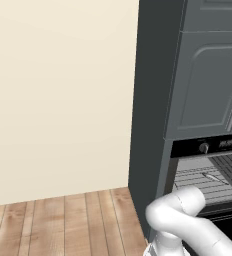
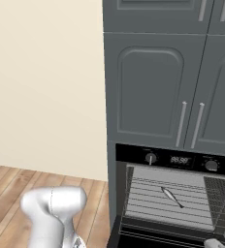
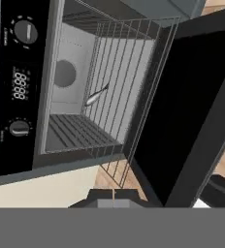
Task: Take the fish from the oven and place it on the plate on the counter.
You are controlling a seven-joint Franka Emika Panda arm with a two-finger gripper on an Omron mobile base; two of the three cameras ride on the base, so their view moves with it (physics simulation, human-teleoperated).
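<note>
fish (image 2: 172,197) lying loose on the wire rack (image 2: 148,198), about mid-rack, slanted, near the middle from left to right in the right base view | oven (image 2: 180,160) open, door (image 3: 192,101) swung down, pale cavity showing, knob and display on black strip | fingers (image 3: 113,197) clenched together, holding nothing, in front of the oven mouth, well apart from fish
</note>
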